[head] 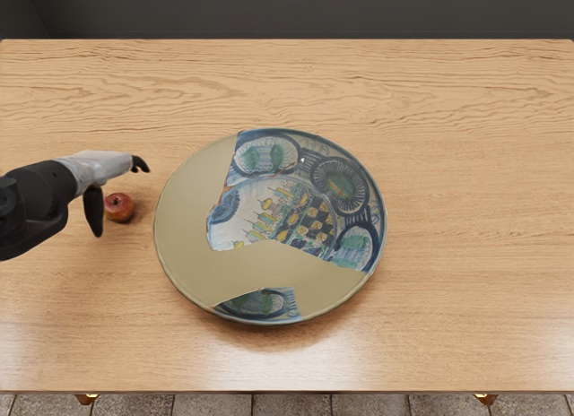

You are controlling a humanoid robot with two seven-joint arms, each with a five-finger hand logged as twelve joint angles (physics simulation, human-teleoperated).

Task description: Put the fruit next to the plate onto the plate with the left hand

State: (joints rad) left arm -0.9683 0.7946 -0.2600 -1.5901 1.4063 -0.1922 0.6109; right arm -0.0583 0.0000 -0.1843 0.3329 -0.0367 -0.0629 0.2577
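One arm alone is in view, coming in from the left edge, and its left hand (100, 171) hangs low over the tabletop (448, 111) with nothing in its hold. The hand is loosely open: one dark-tipped finger (139, 165) reaches out ahead of the palm, and another (93, 214) droops toward the wood. The fruit (119, 206), small, round and red, lies on the tabletop just below the palm and just beside the drooping finger, on that finger's plate side. Whether the finger touches it cannot be told, though a thin gap seems to show between them. The plate (184, 232) lies beyond the fruit, farther from the hand along the line of its outstretched finger. It is a wide, shallow round dish, part plain tan and part painted in blue, green and yellow patterns. The fruit sits near the plate's rim but apart from it, resting on bare wood between the hand and the plate.
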